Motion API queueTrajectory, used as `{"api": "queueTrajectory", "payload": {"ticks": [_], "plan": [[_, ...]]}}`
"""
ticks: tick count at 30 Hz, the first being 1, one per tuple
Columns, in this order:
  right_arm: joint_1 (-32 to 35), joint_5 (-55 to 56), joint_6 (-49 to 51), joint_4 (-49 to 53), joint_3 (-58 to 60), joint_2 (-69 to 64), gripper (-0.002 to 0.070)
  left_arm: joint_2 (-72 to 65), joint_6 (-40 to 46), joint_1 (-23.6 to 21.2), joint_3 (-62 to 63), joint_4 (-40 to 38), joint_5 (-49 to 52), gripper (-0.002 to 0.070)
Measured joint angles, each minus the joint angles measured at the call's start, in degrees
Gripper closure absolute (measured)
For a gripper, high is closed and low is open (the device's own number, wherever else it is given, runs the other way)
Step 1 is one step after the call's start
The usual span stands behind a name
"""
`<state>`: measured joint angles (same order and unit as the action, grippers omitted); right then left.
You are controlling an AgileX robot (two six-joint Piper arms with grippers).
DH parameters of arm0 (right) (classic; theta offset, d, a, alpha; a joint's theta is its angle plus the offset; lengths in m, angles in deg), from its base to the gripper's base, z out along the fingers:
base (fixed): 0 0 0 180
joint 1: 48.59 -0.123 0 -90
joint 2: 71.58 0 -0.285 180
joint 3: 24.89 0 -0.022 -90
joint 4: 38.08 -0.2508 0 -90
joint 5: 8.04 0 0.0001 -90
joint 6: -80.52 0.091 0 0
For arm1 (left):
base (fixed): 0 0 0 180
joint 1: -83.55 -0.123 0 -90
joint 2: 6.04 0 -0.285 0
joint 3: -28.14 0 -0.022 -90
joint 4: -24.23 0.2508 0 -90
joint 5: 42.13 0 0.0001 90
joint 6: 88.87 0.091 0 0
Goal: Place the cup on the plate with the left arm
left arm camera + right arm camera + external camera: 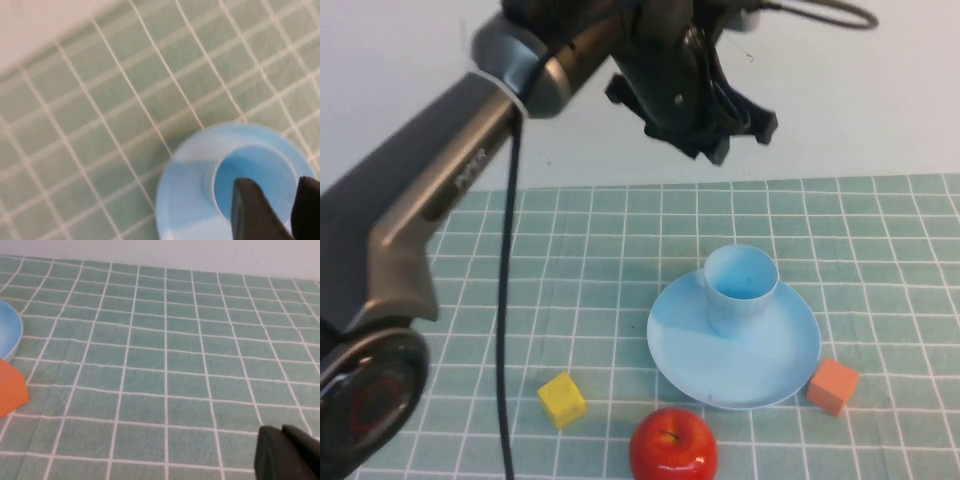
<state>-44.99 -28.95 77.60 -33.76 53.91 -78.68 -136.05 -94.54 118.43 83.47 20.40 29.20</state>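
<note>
The pale-blue cup (741,288) stands upright on the round light-blue plate (760,370), towards the plate's far side. My left gripper (740,138) hangs high above the cup, open and empty, clear of it. In the left wrist view the cup (250,167) and plate (182,200) lie below the left gripper (280,210), with the cup's blue inside showing between the spread fingers. My right gripper (287,455) shows only in the right wrist view, low over bare mat to the right of the plate's edge (9,335), its fingers together and empty.
A red apple (672,446) sits just in front of the plate, a yellow cube (562,398) to its front left and an orange cube (833,385) (10,387) at its right rim. Green checked mat (880,240) covers the table; a pale wall is behind.
</note>
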Motion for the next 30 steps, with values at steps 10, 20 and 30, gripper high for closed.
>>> {"api": "queueTrajectory", "payload": {"ticks": [10,20,30], "plan": [[0.0,0.0,0.0,0.0,0.0,0.0,0.0678,20.9,-1.7,0.0,0.4,7.4,-6.9,0.0559],[0.0,0.0,0.0,0.0,0.0,0.0,0.0678,34.9,3.6,4.1,-9.9,10.2,-12.4,0.0578],[0.0,0.0,-0.1,0.0,0.0,0.0,0.0678,52.6,2.1,4.8,-41.8,15.4,-31.7,0.0671]]}}
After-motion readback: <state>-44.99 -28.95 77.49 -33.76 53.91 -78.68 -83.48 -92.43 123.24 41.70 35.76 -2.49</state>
